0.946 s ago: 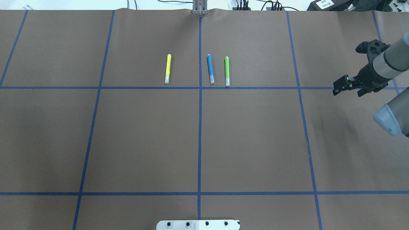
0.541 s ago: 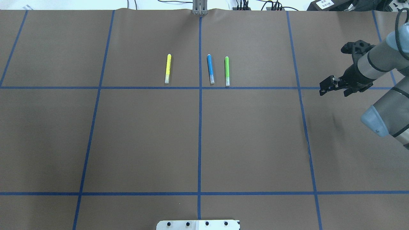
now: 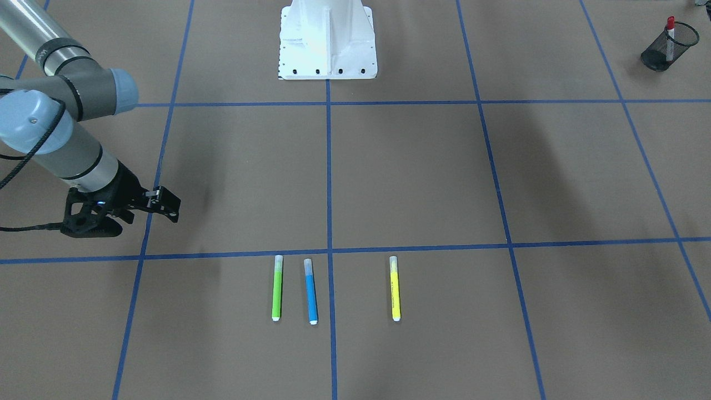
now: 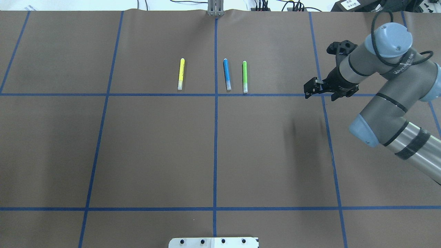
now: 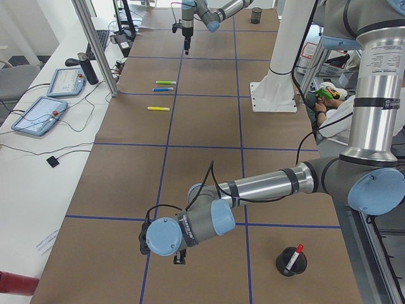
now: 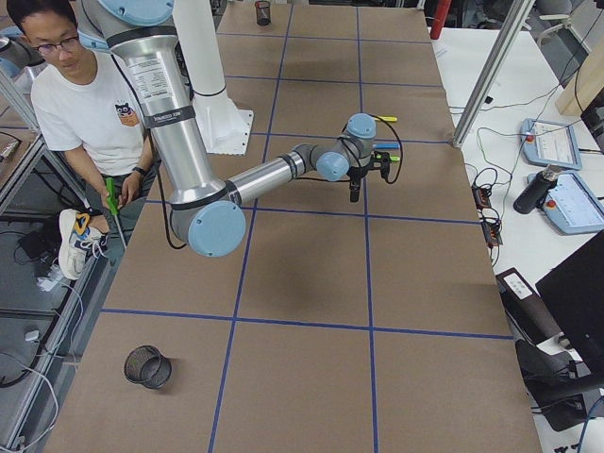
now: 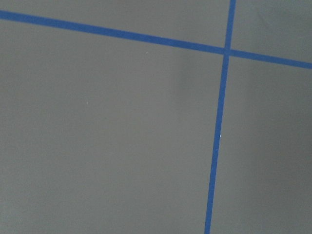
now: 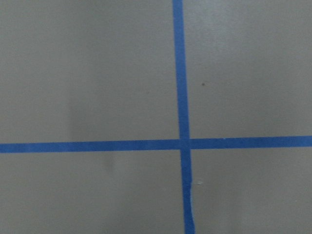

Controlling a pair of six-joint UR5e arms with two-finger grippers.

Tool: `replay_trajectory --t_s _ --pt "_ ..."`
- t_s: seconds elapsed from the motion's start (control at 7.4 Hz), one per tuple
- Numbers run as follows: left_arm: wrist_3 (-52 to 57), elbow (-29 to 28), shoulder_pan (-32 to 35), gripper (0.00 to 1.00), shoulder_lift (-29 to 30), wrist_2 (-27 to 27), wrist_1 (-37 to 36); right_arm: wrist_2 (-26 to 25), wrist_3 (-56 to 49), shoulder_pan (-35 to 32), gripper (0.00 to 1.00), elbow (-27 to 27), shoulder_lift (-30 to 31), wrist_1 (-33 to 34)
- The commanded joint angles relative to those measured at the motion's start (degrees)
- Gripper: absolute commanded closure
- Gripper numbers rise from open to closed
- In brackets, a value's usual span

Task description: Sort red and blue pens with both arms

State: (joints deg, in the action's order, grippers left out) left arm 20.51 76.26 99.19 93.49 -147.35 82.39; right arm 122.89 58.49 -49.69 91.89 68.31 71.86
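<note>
Hovering between the table's right end and the blue pen [image 4: 226, 74] toward its far edge, your right gripper [image 4: 311, 89], jaws seemingly parted and empty, could clip the lime-green marker [image 4: 244, 76] just beside that pen; the red pen [image 3: 670, 24] stands in the left-end mesh cup [image 3: 655, 55], and you cannot tell the left gripper [image 5: 181, 256] jaws.

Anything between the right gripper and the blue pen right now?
Yes, the lime-green marker lies on the table between the right gripper and the blue pen, parallel to the pen and close beside it. The overhead view shows it clearest.
</note>
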Motion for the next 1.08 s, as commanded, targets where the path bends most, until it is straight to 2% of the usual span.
replay_trajectory --t_s 0.0,0.27,0.68,0.81,0.95 --pt "0.05 -1.45 -3.98 0.0 3.09 0.04 1.55 -1.95 3.48 2.22 0.0 -4.41 -7.54 -0.05" --pt "-0.12 -1.99 -4.0 0.0 3.28 -0.57 1.72 -5.36 3.48 3.71 0.0 -10.02 -15.78 0.21" --pt "-0.91 -3.04 -4.27 0.0 4.95 -0.57 1.72 -8.62 3.48 6.17 0.0 -25.3 -29.68 -0.4" --pt "-1.26 -3.13 -4.53 0.0 4.95 -0.66 1.72 -11.68 3.82 7.75 0.01 -30.49 -33.55 -0.67" --pt "-1.26 -3.13 -4.62 0.0 4.95 -0.66 1.72 -12.15 4.26 8.29 0.02 -32.98 -34.89 -0.67"
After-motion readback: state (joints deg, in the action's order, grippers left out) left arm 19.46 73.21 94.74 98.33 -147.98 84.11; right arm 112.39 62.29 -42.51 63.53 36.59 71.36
